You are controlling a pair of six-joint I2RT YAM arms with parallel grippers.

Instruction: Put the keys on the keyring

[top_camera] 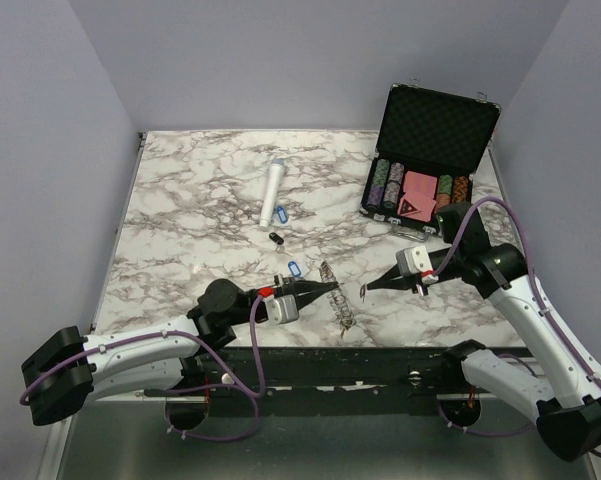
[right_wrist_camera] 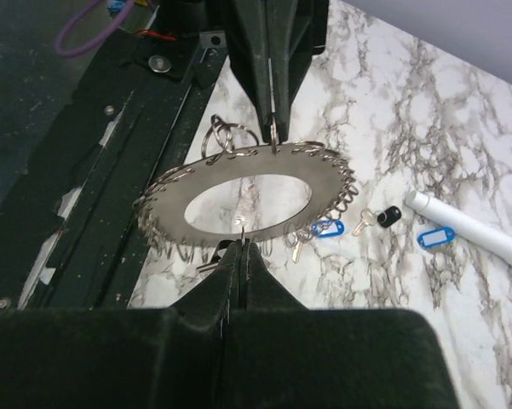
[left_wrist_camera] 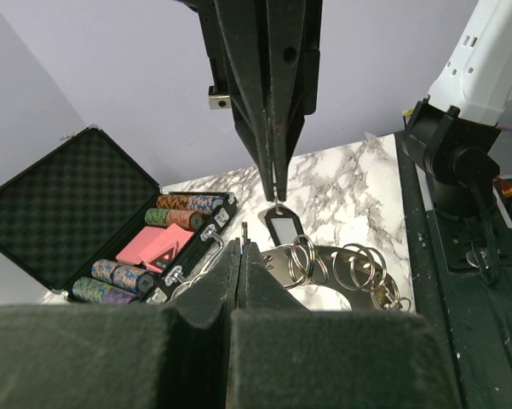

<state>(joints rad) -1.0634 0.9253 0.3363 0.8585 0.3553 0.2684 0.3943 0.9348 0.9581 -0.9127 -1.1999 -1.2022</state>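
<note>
Keyring [right_wrist_camera: 169, 203] sits between the arms near the tabletop's [top_camera: 200, 200] front edge, far rim pinched in the closed left tool [top_camera: 326, 288] — right tool [top_camera: 370, 290], clamped on a black-tagged key [left_wrist_camera: 283, 230], faces it just beside the opposite rim.

White cylinder [right_wrist_camera: 473, 228] cut by right edge, keyring [left_wrist_camera: 324, 274] partly hidden behind left gripper [left_wrist_camera: 240, 247]

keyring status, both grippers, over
Left gripper shut on keyring rim. Right gripper shut at opposite rim, black-tagged key at its tip. Three keys loose on table, no obstruction seen.
</note>
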